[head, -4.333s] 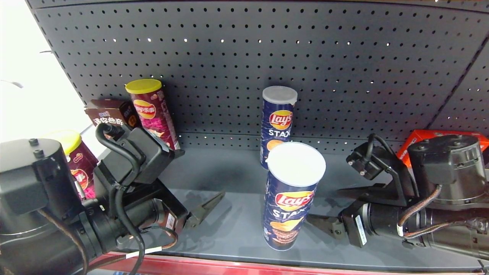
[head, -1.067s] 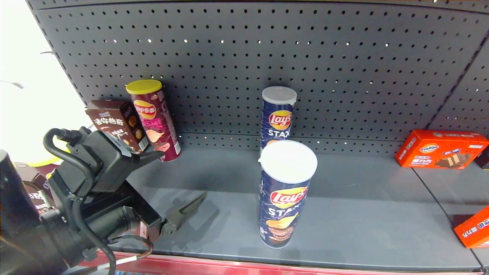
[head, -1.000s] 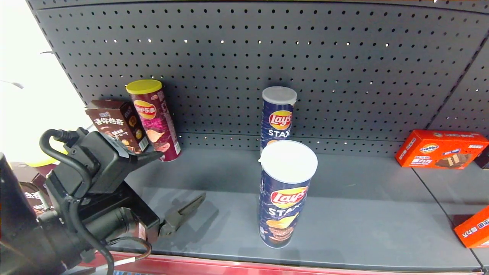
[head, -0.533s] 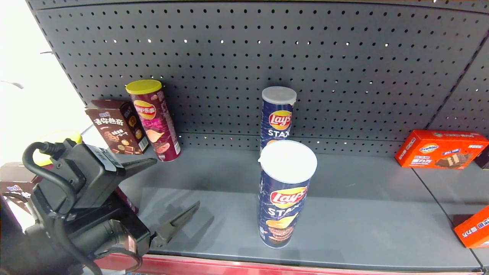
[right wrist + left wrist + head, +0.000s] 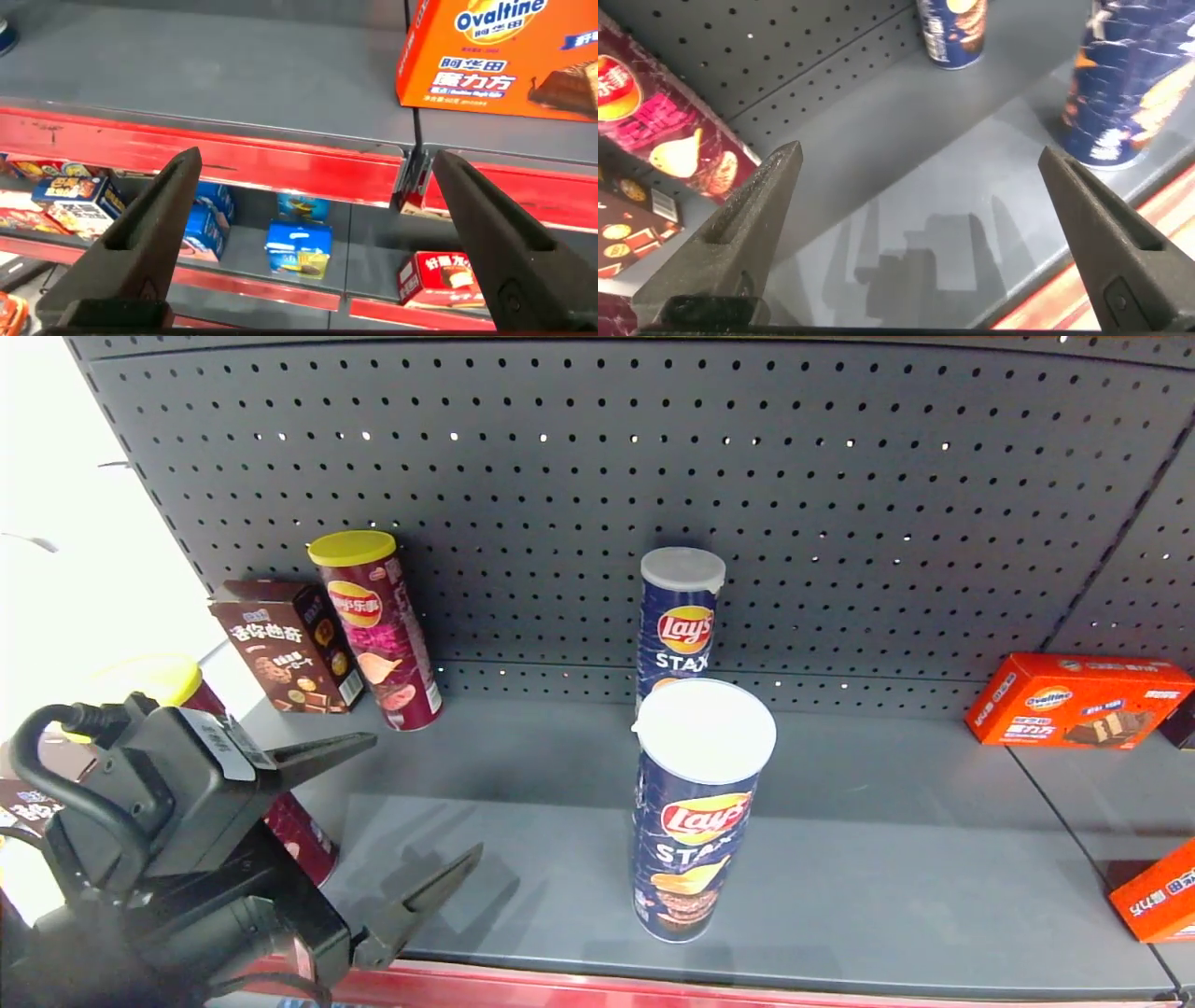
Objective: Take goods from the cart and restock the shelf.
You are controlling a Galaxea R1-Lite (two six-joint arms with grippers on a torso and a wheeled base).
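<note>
Chip can [image 5: 700,812] is stood upright at shelf [image 5: 887,877] front — L gripper [image 5: 426,793] is held open, empty, left of can; R gripper [image 5: 316,157] is spread open.

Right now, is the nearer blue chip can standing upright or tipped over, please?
Upright: the nearer blue chip can rests on its base on the shelf, its white lid facing up.

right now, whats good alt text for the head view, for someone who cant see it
Two blue chip cans stand upright on a grey shelf, the front can directly before the rear can. The left gripper hangs at the shelf's front left, fingers open and empty.
</note>
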